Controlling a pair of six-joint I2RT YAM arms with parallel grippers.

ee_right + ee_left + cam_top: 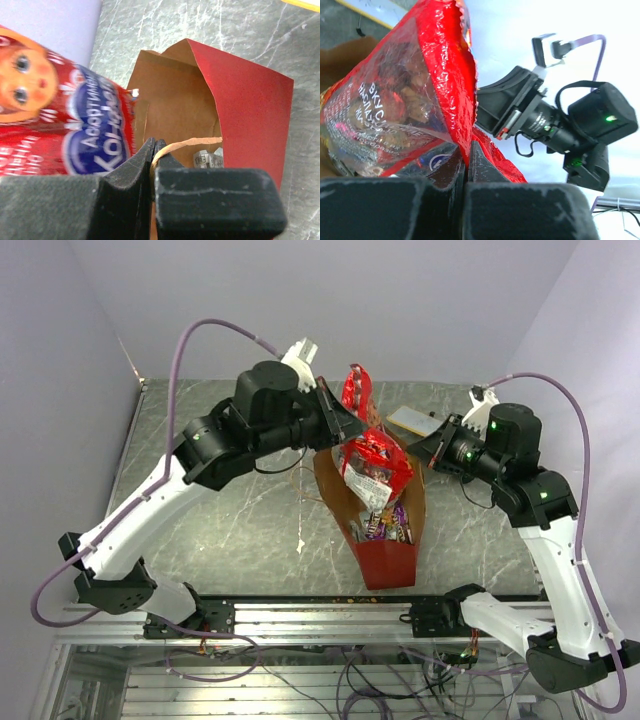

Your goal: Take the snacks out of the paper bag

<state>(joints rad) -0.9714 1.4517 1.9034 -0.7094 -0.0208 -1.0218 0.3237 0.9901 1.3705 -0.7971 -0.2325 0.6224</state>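
Observation:
The brown paper bag (335, 490) with red side panels (386, 565) stands open at the table's middle. Several small shiny snacks (385, 527) lie inside it. My left gripper (347, 432) is shut on the edge of the large red candy bag (376, 465) and holds it above the bag's mouth. In the left wrist view the fingertips (476, 155) pinch the red foil (405, 95). My right gripper (154, 149) is shut on the paper bag's thin loop handle (192, 144), at the bag's right rim (422, 452). The candy bag (65, 125) hangs over the open bag (172, 100).
A flat white-and-tan board (414, 420) lies behind the bag on the grey marble table (230, 520). A silver packet (207, 159) shows deep in the bag. Walls close off the left, back and right.

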